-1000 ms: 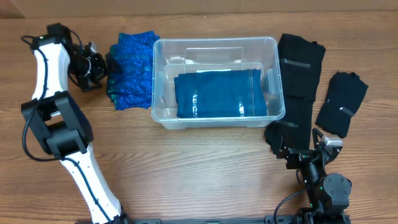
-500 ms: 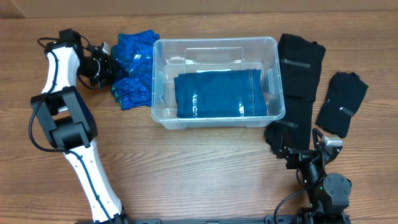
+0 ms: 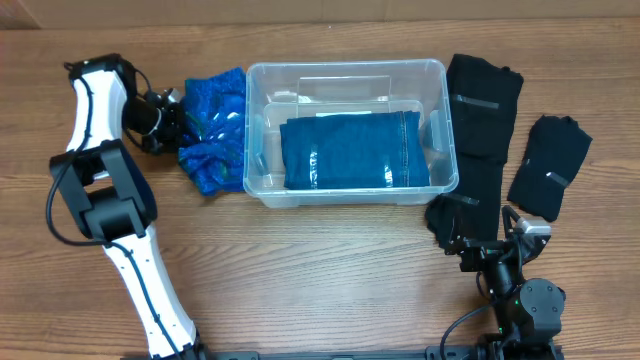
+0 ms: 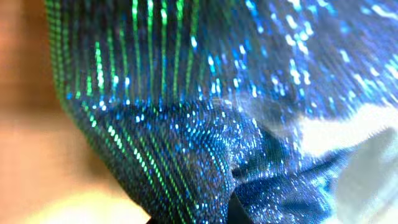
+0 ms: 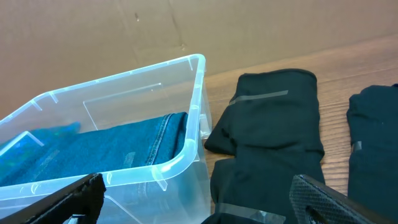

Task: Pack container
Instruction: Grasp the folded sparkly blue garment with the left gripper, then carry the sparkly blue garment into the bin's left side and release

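Jaws on the left arm (image 3: 90, 110) clamp the sparkly blue cloth (image 3: 213, 138); right jaws gape wide.

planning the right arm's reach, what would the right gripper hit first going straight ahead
Likely the black folded garment just ahead of the right gripper; the container corner is close beside, depth unclear.

1. Left wrist view: sparkly blue fabric (image 4: 205, 124) fills the frame, heavily blurred; no fingers visible.
2. Overhead: left end effector (image 3: 176, 122), jaw stance too small to tell.
3. Right wrist view: container (image 5: 194, 106) cut off at left and bottom edges.
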`<state>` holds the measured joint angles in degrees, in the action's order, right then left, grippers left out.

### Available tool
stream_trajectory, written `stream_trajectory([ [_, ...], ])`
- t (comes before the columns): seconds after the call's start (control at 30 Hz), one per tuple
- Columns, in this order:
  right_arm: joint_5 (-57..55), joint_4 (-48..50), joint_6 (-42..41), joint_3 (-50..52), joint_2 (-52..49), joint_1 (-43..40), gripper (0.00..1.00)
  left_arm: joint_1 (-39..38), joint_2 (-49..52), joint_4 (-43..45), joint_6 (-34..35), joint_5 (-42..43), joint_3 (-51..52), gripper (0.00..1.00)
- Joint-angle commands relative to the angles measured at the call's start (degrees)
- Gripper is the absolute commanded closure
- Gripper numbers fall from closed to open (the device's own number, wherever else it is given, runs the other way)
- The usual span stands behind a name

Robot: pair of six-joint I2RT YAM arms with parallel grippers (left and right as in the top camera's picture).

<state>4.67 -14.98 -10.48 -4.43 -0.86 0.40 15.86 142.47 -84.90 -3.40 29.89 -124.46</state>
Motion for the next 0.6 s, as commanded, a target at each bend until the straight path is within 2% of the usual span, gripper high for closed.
stream_trajectory([
  [0.0, 0.11, 0.28, 0.04, -0.13, 0.31, -0.15, 0.00, -0.55, -15.47, -4.76, -0.87, 1.49, -6.10, 0.96],
  [0.13, 0.11, 0.28, 0.04, -0.13, 0.31, -0.15, 0.00, -3.17, -26.43, -7.02, 0.04, 1.95, -7.15, 0.96],
  [0.27, 0.11, 0.28, 0.04, -0.13, 0.31, -0.15, 0.00, -9.62, -36.89, -6.32, 3.15, 3.19, -7.15, 0.96],
  [0.43, 0.11, 0.28, 0.04, -0.13, 0.31, -0.15, 0.00, -19.82, -41.51, -0.37, 12.50, 2.23, -7.15, 0.96],
  [0.57, 0.11, 0.28, 0.04, -0.13, 0.31, -0.15, 0.00, -29.22, -40.94, 6.86, 20.00, -5.81, -6.23, 0.96],
])
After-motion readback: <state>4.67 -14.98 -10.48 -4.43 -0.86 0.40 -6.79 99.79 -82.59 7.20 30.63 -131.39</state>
